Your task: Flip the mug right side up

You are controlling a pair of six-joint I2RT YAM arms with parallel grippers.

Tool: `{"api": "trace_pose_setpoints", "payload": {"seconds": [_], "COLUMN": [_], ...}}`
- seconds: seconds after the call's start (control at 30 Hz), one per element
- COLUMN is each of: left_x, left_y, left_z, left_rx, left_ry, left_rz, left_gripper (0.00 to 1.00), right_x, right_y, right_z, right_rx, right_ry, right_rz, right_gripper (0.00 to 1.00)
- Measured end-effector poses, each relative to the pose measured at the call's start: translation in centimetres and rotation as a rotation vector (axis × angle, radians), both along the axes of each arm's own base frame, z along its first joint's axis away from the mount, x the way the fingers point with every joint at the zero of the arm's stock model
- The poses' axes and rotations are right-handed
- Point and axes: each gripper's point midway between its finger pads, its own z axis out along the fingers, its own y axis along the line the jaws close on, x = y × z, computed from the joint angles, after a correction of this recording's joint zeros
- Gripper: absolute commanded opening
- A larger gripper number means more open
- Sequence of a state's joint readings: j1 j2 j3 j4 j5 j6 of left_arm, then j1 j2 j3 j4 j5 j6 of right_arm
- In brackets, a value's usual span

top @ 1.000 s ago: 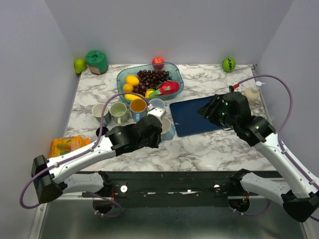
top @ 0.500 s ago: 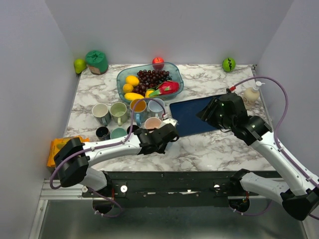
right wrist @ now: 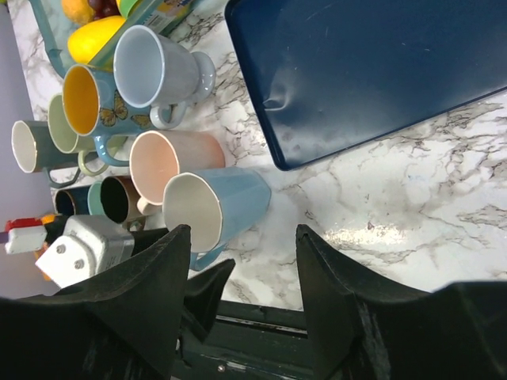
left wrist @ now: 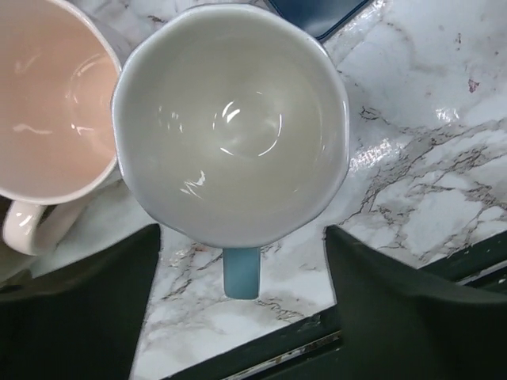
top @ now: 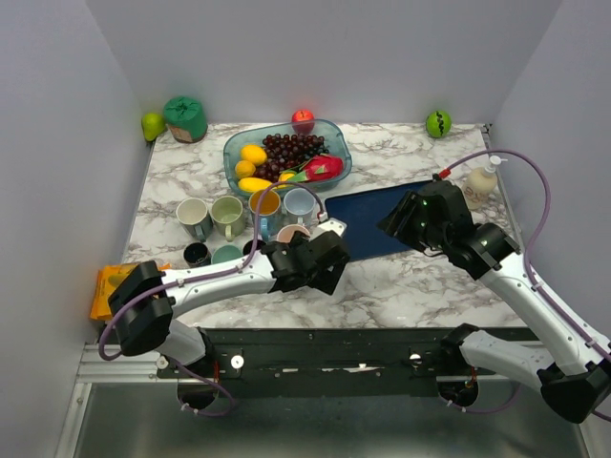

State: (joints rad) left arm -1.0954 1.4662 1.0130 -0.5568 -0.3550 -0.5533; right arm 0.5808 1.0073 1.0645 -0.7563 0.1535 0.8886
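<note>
Close to the near edge of the marble table (left wrist: 444, 158), a pale blue mug (left wrist: 230, 127) stands right side up. Its faceted rim is wavy, its glossy white inside catches the light, and its handle points at the dark front rail. The left gripper (left wrist: 242, 237) hangs directly above it, jaws spread wide on either side and touching nothing. A pink mug (left wrist: 47, 103) crowds in just beside it, while veined open marble lies to its right. Beyond, the right gripper (right wrist: 244, 245) hovers, jaws apart and empty, over a smooth dark blue mat (right wrist: 372, 71). Farther back sit more mugs (top: 229, 215) and a translucent bowl (top: 234, 143) of fruit.
</note>
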Motion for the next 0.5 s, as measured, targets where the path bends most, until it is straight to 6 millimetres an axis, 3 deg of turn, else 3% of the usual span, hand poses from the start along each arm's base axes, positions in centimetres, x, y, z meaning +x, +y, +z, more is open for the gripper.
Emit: {"api": "trace_pose_setpoints", "payload": {"seconds": [0.13,0.27,0.43,0.5], "left_x": [0.0,-0.1,-0.7,-0.9], "left_y": [-0.8,-1.6,0.2,2.0], "left_z": [3.2,9.0,17.0,20.3], "left_rx": [-0.044,-0.153,-0.319,-0.374], "left_ry": [-0.028,-0.084,-0.186,-0.245], "left_rz": [-0.013,-0.025,-0.016,0.001], "left_gripper": [0.99,0.99,0.99,0.99], "right_x": [0.0,-0.2,-0.2,-0.2], "right_y": [-0.2,-0.6,-1.2,-1.6], "right_z": [-0.1,-0.1,1.3,2.2], "right_rx": [-0.009,-0.023,-0.046,-0.054], "right_ry": [0.001,0.008,-0.037,-0.071], "right_rz": [-0.008,-0.015,-0.01,-0.007], "right_gripper": [0.66,0.68,0.7,0.71]}}
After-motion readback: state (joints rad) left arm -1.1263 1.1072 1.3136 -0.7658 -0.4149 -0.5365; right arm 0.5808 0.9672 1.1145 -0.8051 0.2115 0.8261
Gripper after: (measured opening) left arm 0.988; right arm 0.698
